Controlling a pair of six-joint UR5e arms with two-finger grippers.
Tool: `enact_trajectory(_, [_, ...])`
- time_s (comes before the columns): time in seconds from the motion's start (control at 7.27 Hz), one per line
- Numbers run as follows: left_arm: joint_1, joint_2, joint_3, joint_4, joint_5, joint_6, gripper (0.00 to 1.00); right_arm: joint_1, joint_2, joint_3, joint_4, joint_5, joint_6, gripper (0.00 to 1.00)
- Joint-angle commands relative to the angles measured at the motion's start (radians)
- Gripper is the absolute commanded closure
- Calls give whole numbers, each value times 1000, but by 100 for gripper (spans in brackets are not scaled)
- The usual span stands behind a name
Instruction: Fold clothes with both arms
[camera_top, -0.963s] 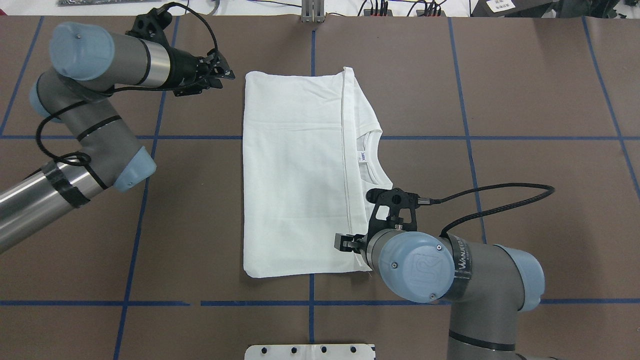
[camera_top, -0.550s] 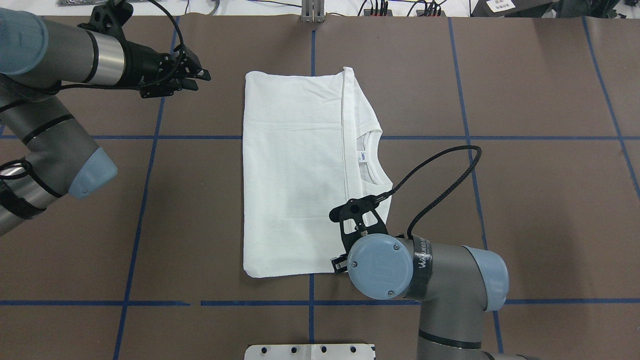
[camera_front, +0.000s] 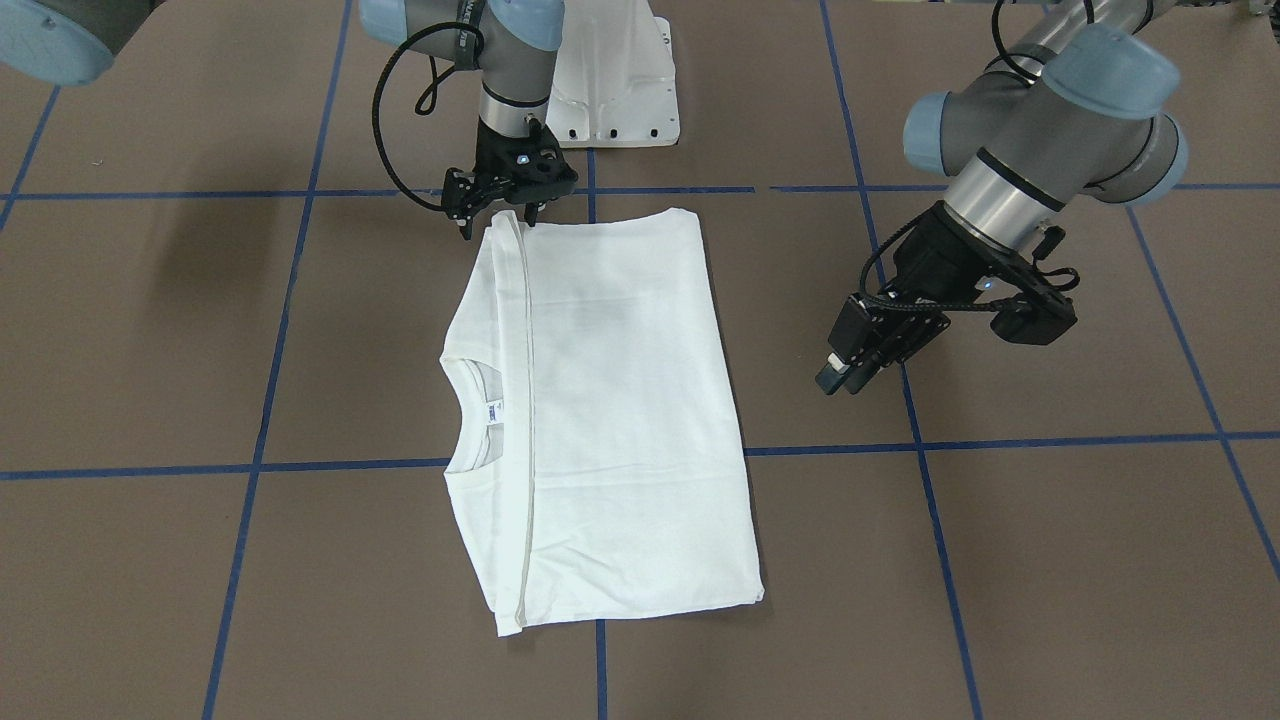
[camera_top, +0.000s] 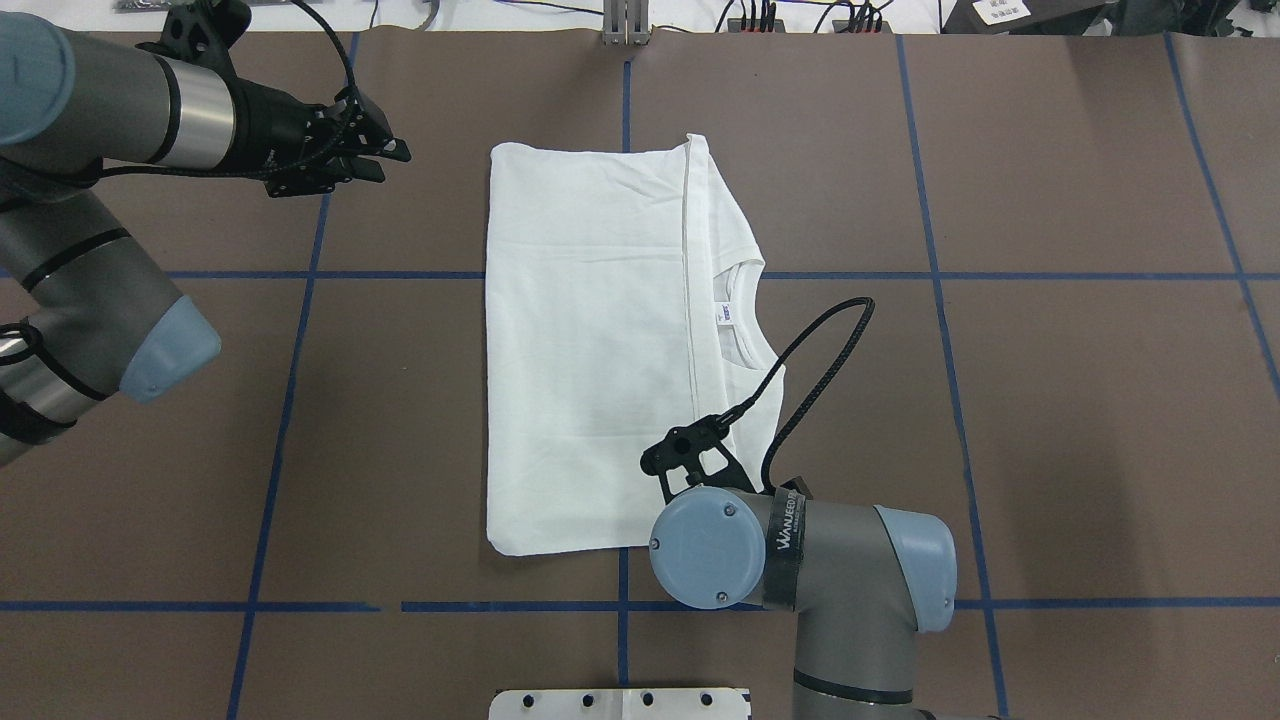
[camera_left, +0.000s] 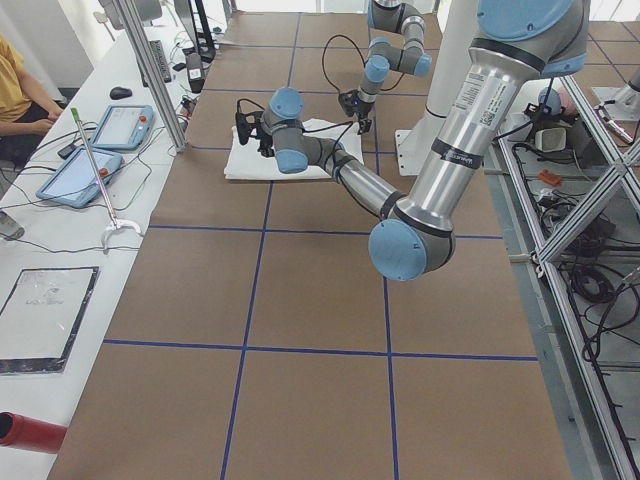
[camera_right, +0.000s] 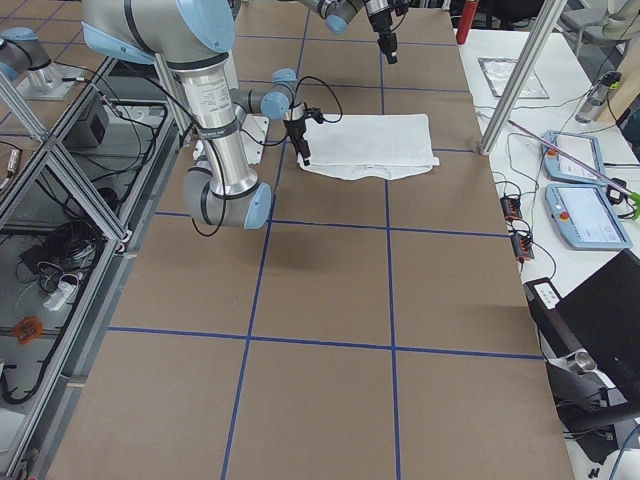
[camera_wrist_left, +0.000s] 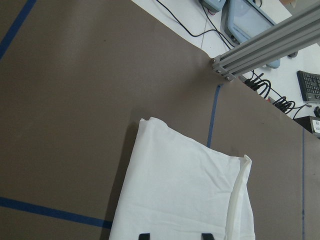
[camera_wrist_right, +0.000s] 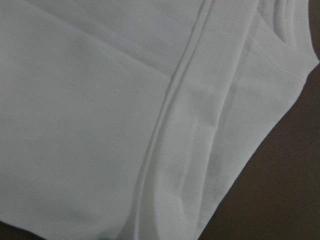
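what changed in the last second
The left gripper drew back leftward, away from the T-shirt. The right gripper moved down at the shirt's near corner. Neither took hold of anything. The T-shirt stayed folded in place.

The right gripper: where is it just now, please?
In the front-facing view, the right gripper is upper left, at the T-shirt corner nearest the base.
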Motion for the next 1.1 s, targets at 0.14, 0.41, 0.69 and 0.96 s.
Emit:
enact_trajectory(0.14, [1,-1,-1,0,0,0,54,51,-125,87,-7,5,-83,0])
enact_trajectory(0.41, [3,-2,-1,0,1,0,54,45,-205,202,-8,12,-47,0])
enact_trajectory(0.69, [6,-7,5,0,6,0,54,49,-196,207,4,38,137,0])
enact_trajectory(0.96, [6,-8,2,0,7,0,54,49,-153,190,123,42,507,0])
